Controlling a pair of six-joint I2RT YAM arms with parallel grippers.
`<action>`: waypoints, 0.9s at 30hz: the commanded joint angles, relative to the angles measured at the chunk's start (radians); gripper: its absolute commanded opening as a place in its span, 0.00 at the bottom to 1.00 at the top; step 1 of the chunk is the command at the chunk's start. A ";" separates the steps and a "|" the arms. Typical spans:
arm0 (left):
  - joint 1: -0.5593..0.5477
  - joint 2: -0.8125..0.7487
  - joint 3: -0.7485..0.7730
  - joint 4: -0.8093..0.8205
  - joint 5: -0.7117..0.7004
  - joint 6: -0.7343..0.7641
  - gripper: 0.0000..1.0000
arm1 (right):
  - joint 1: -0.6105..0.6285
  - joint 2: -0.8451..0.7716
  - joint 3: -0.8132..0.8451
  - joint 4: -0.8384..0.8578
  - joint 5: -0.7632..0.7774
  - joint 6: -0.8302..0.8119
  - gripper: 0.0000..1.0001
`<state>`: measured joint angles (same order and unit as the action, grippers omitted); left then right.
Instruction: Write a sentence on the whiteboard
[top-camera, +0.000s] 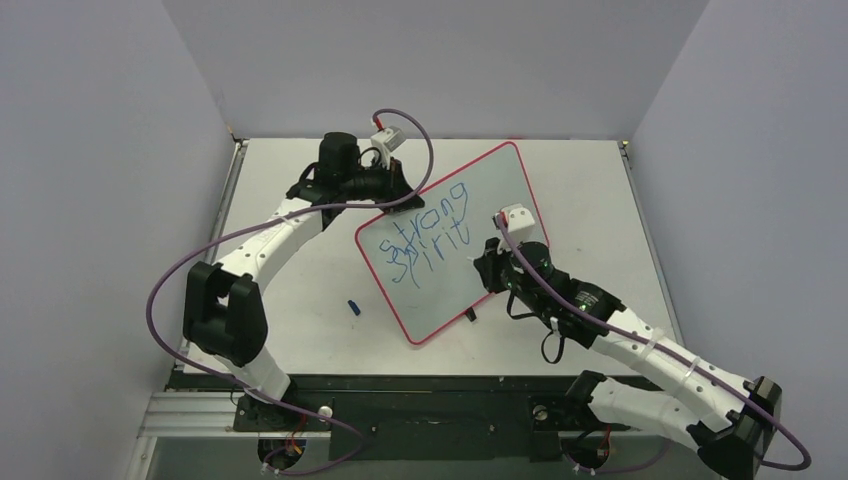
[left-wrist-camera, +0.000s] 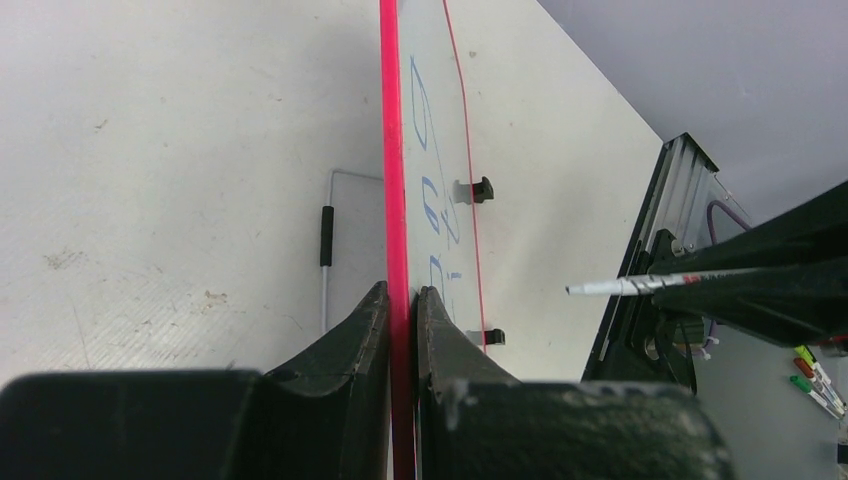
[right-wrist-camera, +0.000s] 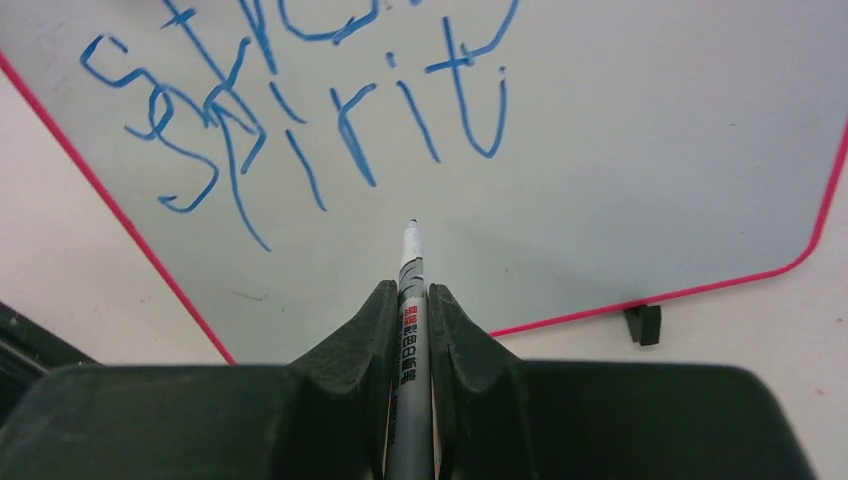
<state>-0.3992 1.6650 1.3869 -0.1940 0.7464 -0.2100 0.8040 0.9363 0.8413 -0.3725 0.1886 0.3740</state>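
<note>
Left claw (left-wrist-camera: 402, 292) pinches the whiteboard (top-camera: 455, 295) rim, propping it tilted on the worktop (top-camera: 590, 200); right claw (right-wrist-camera: 412, 292) clamps a marker (right-wrist-camera: 410, 265) (tip off the board). Continue the sentence (top-camera: 425, 235) below "spirit", pressing lightly.

Pale grey walls (top-camera: 90, 150) around a scuffed white tabletop (top-camera: 600, 200), even light.
</note>
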 joint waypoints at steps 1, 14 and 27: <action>-0.010 -0.053 -0.036 0.044 -0.018 0.062 0.00 | 0.071 -0.016 -0.039 0.116 0.028 -0.021 0.00; -0.004 -0.055 -0.079 0.060 -0.040 0.078 0.00 | 0.284 0.070 -0.162 0.343 -0.002 -0.089 0.00; 0.009 -0.039 -0.068 0.064 -0.039 0.082 0.00 | 0.375 0.236 -0.129 0.436 0.009 -0.111 0.00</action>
<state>-0.3885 1.6295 1.3220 -0.1478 0.7147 -0.2211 1.1606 1.1351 0.6689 -0.0166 0.1841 0.2787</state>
